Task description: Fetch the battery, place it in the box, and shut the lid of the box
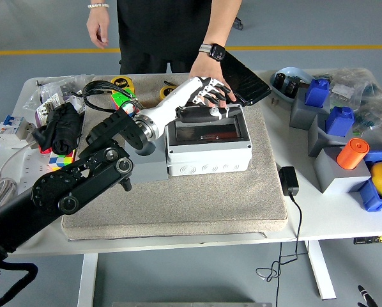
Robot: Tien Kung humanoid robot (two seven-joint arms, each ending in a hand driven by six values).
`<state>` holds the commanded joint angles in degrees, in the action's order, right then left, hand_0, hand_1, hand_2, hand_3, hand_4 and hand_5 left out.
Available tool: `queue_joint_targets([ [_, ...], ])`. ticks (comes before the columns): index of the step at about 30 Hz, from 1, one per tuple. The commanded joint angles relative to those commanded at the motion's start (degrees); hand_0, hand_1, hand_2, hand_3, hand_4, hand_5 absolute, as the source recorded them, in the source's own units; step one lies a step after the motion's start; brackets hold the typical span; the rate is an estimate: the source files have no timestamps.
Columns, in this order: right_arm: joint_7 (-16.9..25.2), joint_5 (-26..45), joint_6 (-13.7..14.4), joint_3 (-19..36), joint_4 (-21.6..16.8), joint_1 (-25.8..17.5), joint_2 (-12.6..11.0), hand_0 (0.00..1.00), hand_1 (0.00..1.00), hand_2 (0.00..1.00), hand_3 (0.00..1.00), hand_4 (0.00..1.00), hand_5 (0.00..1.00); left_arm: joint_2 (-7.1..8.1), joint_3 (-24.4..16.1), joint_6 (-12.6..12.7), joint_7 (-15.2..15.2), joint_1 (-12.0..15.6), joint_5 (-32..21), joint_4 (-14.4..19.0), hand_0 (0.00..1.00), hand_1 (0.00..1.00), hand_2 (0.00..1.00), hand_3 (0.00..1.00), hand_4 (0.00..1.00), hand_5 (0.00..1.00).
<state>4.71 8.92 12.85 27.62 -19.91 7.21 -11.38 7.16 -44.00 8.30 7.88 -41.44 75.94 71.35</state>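
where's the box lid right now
In the head view the lid lies shut on the grey box, right of center, with the person's hand and the left robot hand beside it.

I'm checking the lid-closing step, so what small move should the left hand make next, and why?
Probably lift the left hand away from the box. The grey box is closed, the lid lies shut on top of it, and the robot's fingers reach toward it.

High head view over table
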Motion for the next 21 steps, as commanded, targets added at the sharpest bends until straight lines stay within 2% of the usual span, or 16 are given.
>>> queue_joint_targets([
  [6,0.1,0.1,0.0,0.1,0.0,0.1,0.1,0.717,0.653,0.635,0.572,0.980,0.586,1.65,-7.6,1.8,-2.7,3.6,-7.6,1.6,0.448,0.647,0.646,0.653,0.975,0.571],
  [9,0.0,0.0,0.0,0.1,0.0,0.1,0.1,0.717,0.653,0.635,0.572,0.980,0.586,2.83,-12.6,2.4,-3.6,6.3,-11.6,2.1,0.448,0.647,0.646,0.653,0.975,0.571],
  [15,0.0,0.2,-0.2,0.2,0.2,0.1,0.1,0.716,0.653,0.635,0.572,0.980,0.588,4.53,-20.1,3.0,-4.3,10.7,-11.4,2.5,0.462,0.646,0.641,0.647,0.975,0.572],
  [21,-0.2,0.7,-0.4,0.0,0.5,0.1,0.1,0.716,0.652,0.635,0.572,0.980,0.586,5.48,-25.4,3.0,-4.8,13.8,-11.8,2.6,0.463,0.647,0.639,0.643,0.975,0.574],
])
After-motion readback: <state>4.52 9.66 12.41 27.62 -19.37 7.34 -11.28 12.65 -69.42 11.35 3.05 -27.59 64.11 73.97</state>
